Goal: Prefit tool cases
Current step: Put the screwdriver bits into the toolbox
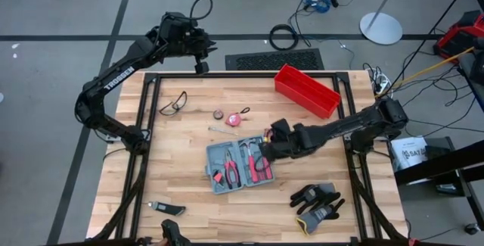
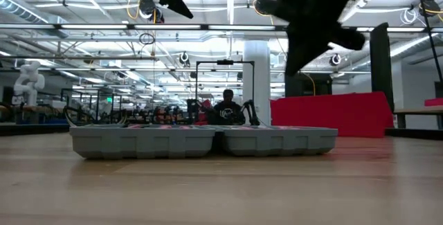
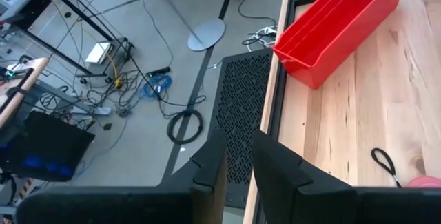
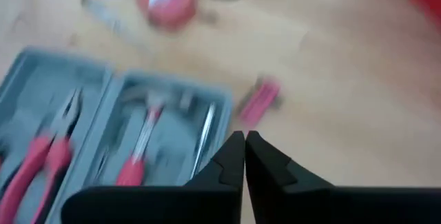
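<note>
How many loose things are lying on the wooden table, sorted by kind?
Open hinged grey plastic tool case: 1
Red open plastic bin: 1
Black work gloves: 2
Clear safety glasses: 1
Round red tape measure: 1
Total: 6, leaving out a few smaller bits too small to name.

Grey floor (image 1: 60,4), tangled cables (image 3: 148,86), black floor grate (image 1: 274,60), bright ceiling lights (image 2: 83,17)

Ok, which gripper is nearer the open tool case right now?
Right. The right gripper hovers over the tool case at its far right edge; the left gripper waits beyond the table's far edge.
</note>
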You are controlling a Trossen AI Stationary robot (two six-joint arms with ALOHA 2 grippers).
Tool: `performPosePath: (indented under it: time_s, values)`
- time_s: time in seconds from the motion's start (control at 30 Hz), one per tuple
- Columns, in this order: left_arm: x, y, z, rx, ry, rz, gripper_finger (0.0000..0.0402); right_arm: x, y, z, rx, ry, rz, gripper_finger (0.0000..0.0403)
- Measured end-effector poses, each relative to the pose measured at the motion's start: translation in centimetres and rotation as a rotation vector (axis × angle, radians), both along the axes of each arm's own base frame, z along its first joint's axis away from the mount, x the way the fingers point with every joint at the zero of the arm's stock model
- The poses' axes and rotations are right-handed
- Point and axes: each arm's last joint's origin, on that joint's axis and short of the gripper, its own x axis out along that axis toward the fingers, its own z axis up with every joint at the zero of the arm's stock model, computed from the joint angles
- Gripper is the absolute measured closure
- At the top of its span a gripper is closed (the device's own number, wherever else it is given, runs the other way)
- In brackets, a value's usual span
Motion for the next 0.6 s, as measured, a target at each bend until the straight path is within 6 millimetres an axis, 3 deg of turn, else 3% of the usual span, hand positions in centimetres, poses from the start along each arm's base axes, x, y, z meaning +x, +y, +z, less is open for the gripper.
performPosePath:
  time_s: [0.2, 0.37, 0.6]
  values:
    - [-0.2, 0.3, 0.0, -0.004, -0.003, 0.014, 0.0329, 2.3, -4.5, -3.0, -0.032, 0.099, -0.034, 0.0356]
    - [-0.3, 0.3, 0.0, -0.008, 0.001, 0.016, 0.0329, 3.8, -7.7, -6.4, 0.107, 0.152, -0.068, 0.0307]
    - [-0.3, 0.2, -0.1, -0.008, 0.002, 0.015, 0.0329, 4.7, -8.8, -8.3, 0.226, 0.143, -0.075, 0.0266]
